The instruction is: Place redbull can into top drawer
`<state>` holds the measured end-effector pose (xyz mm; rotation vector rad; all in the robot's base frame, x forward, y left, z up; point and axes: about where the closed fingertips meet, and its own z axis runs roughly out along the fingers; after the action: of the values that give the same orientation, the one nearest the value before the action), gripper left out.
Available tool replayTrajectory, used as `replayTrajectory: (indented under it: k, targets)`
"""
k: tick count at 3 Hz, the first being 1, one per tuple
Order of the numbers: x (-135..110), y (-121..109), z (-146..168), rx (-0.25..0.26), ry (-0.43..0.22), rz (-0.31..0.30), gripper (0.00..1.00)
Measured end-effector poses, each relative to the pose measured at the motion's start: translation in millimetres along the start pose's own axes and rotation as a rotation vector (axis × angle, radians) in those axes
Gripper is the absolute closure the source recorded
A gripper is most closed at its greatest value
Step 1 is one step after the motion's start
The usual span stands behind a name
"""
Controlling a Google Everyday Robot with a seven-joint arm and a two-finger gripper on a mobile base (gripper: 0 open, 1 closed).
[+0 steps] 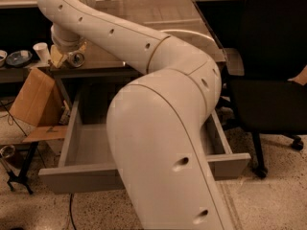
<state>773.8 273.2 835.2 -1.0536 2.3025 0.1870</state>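
From my seat, the arm [158,128] fills most of the view: smooth, cream-coloured, rounded shells with small dark holes along them. It bends up from the bottom of the view and reaches back to the front left corner of the desk [158,13]. The gripper [66,56] sits at that corner, just under the rounded wrist. I see only a tan sliver of it, so I cannot tell whether the claw is spread or pinching anything.

The can [76,59] is right against the gripper at the same corner, above the desk's front edge. It is small, shiny and silver, and lies on its side with its round end turned toward me. It rests on the wooden top.

The drawer [76,178] is pulled out below the desk's front edge. It is a wide, shallow grey box with flat matte walls. The arm's big elbow covers its middle and the centre of its front panel.

Off the desk's left edge, a white paper cup [41,51] and a dark bowl [18,58] stand on a lower surface, and a brown cardboard box [32,97] leans below them. A black chair [273,56] stands by the desk's right edge on a speckled floor [268,200].
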Motion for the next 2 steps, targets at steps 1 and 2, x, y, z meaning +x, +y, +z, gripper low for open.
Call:
replayTrajectory:
  k: [1, 2]
  targets:
    - [5, -8, -9, 0.016, 0.007, 0.006, 0.68]
    - [13, -23, -36, 0.063, -0.006, 0.025, 0.92]
